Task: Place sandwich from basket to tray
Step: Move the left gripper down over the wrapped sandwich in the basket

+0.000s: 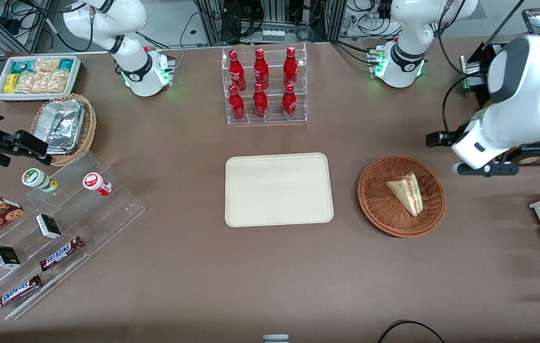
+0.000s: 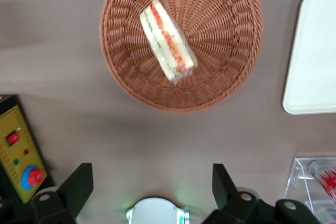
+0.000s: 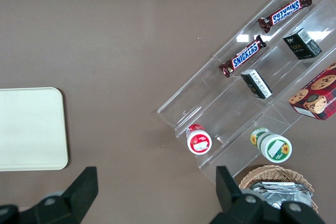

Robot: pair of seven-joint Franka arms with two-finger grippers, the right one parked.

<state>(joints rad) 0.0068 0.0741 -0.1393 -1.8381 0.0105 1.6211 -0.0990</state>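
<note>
A: Where is the sandwich (image 1: 406,192) at this moment?

B: It lies inside the basket (image 1: 375,209), in the right half of the front frame, a little under the middle height. It is a triangular wedge in a clear wrap. In the wrist camera the red and green layers show along its edge (image 2: 167,41), and it rests on the woven bottom of the basket (image 2: 226,35).

A: And the tray (image 1: 278,189)?

B: The tray is in the centre of the front frame, beside the basket but not touching it. Nothing lies on it. The rack of red bottles (image 1: 263,83) stands above it in the frame, farther from the front camera.

A: Where is the gripper (image 2: 152,184)?

B: It hangs over the bare table (image 1: 270,286) near the basket, and it touches nothing. In the front frame the arm fills the upper right corner. The two dark fingers (image 2: 79,184) stand wide apart, with nothing between them.

A: Anything else near?

B: A yellow box with a red button (image 2: 21,161) is close to the gripper.
</note>
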